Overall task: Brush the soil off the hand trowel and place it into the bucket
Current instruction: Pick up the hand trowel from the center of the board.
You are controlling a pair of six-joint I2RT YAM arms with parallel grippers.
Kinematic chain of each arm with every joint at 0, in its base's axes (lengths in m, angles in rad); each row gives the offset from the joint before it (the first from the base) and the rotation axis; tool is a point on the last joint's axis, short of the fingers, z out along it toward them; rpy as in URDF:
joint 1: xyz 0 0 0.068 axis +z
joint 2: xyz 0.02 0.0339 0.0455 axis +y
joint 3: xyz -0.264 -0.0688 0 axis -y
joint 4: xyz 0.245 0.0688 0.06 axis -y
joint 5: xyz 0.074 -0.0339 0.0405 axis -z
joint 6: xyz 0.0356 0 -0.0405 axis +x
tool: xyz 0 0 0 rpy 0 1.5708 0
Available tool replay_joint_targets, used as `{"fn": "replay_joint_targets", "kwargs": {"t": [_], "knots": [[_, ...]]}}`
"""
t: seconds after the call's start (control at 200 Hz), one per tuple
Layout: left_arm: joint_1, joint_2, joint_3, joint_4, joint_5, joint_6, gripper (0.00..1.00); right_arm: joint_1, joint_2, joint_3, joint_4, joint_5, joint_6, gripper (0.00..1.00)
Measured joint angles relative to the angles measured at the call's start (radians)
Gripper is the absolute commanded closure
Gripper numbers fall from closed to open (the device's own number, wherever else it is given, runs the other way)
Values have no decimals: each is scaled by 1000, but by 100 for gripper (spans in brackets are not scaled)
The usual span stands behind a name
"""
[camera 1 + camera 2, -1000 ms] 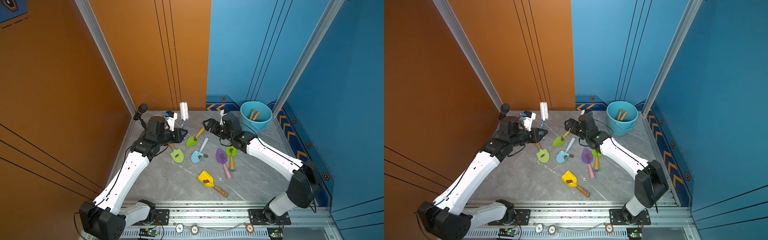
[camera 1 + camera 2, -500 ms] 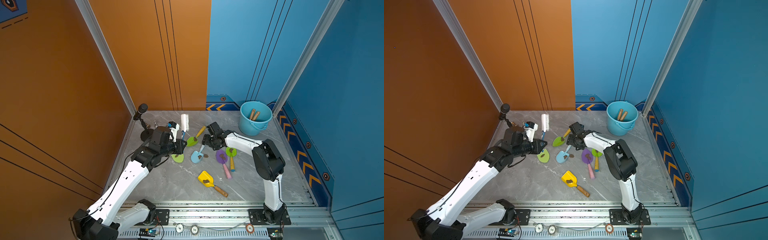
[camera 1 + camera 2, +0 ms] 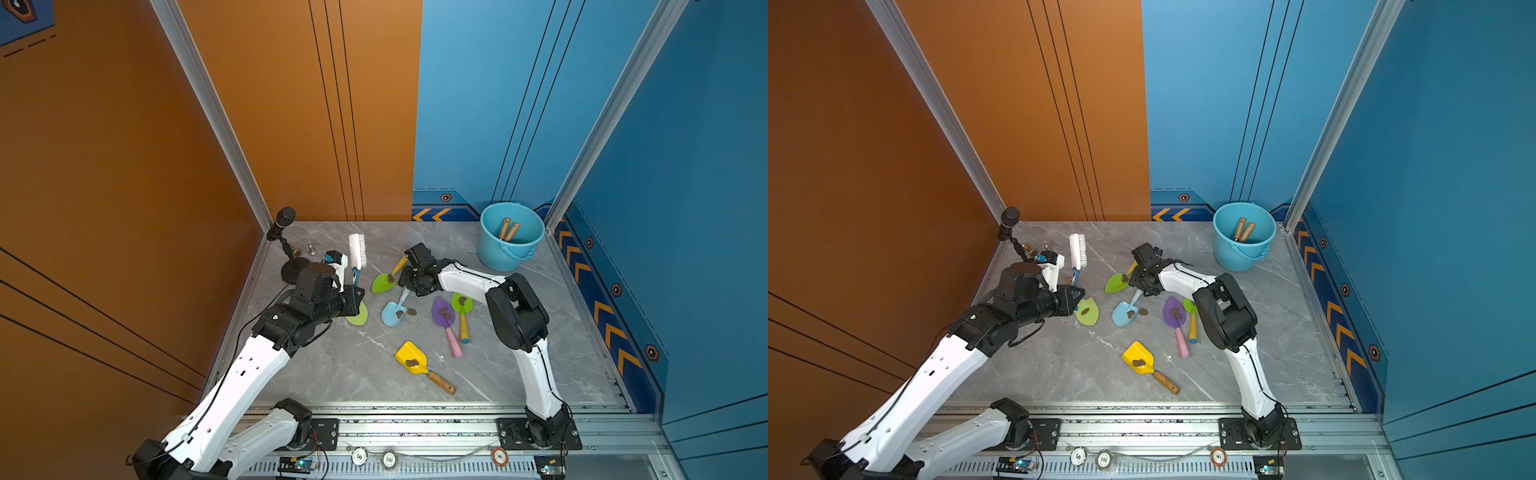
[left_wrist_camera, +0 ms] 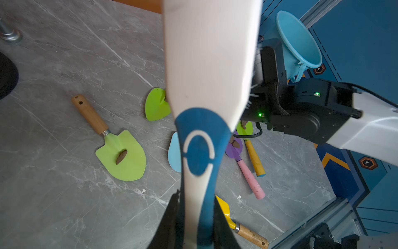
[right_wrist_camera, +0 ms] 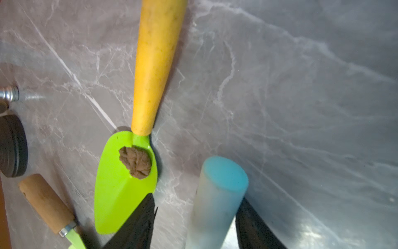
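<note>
**Right fingers**: set either side of the pale-blue handle of the blue trowel, low in the wrist frame. A strip of worktop shows on one side, so not yet clamped.

**Left fingers**: closed on the brush, head upright, left of centre in a top view.

**Soil**: one lump on the blue blade, another just beside it on the worktop.

**Bucket**: right of centre, two wooden handles inside, well apart from the trowel.

**Step, as judged:** securing the trowel for brushing. The next move calls for a firm close on the handle, then a level lift toward the bristles.
</note>
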Motion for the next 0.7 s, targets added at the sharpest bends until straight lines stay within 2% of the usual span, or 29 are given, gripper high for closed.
{"fn": "replay_joint_targets", "kwargs": {"t": [0.345, 0.496, 0.546, 0.696], "knots": [[0, 0, 0, -4, -11, 5, 100, 1, 15, 20, -38, 70, 37, 71], [0, 19, 16, -21, -13, 21, 100, 0, 14, 14, -29, 77, 36, 76], [0, 32, 24, -24, -13, 27, 100, -1, 13, 12, -25, 77, 37, 80], [0, 61, 30, -38, -13, 43, 100, -12, 8, 8, -7, 76, 34, 81]]}}
